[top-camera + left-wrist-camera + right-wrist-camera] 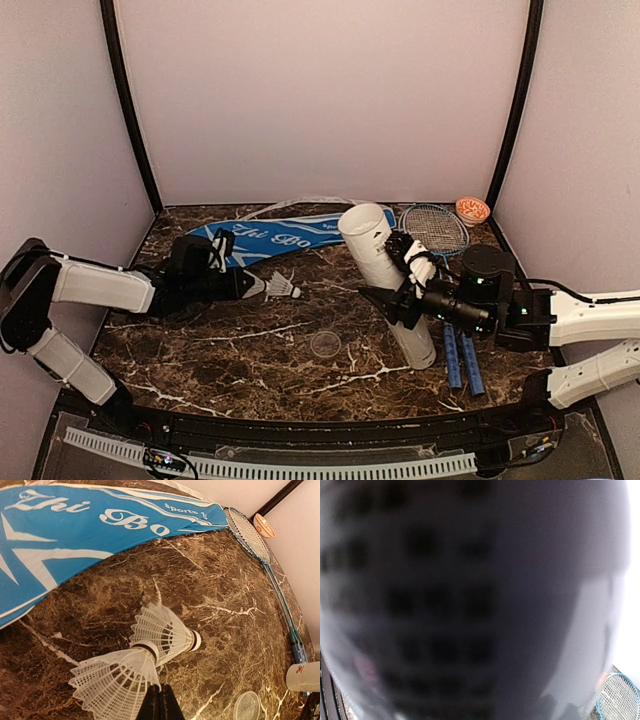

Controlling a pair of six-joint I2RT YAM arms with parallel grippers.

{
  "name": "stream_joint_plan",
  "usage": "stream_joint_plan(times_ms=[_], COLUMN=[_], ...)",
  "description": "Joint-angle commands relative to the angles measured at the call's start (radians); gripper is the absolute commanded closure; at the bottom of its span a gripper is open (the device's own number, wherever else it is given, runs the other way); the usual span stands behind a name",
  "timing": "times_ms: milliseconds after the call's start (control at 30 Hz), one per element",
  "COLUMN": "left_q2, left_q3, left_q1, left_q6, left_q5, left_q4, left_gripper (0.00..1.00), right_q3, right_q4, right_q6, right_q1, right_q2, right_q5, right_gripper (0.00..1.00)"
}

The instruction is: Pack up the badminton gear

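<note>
Two white plastic shuttlecocks lie nested on the marble, the near one (111, 680) with its cork tucked into the far one (166, 632). My left gripper (160, 691) is shut on the edge of the near shuttlecock's skirt (272, 287). My right gripper (396, 282) is shut around the long white tube (385, 275), which leans with its open mouth up and toward the left. The tube's wall (470, 600) fills the right wrist view as a blur. The two rackets (440, 232) lie at the right with their blue handles (460, 362) toward me. The blue cover (300, 234) lies at the back.
A small orange-patterned bowl (472, 209) sits in the back right corner. A clear round lid (325, 345) lies on the marble table (230, 345) between the arms. Walls close in the back and both sides.
</note>
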Motion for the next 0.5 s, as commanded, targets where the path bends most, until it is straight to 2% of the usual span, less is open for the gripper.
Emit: stream_joint_plan(times_ms=[0, 167, 300, 467], left_q2=[-0.189, -0.350, -0.433, -0.476], left_q3=[0.078, 0.201, 0.331, 0.522], left_q1=[-0.001, -0.002, -0.004, -0.051], left_q6=[0.146, 0.297, 0.387, 0.480], left_q5=[0.003, 0.026, 0.190, 0.312], left_q4=[-0.224, -0.460, -0.626, -0.811], left_gripper=[1.00, 1.00, 1.00, 1.00], right_q3=[-0.011, -0.005, 0.014, 0.049], right_q4=[-0.027, -0.045, -0.069, -0.113], right_q6=[-0.004, -0.042, -0.072, -0.111], right_q1=[-0.008, -0.008, -0.008, -0.008], right_q2=[-0.017, -0.003, 0.021, 0.053], right_q5=[-0.001, -0.013, -0.027, -0.042], right_gripper=[0.44, 0.44, 0.44, 0.44])
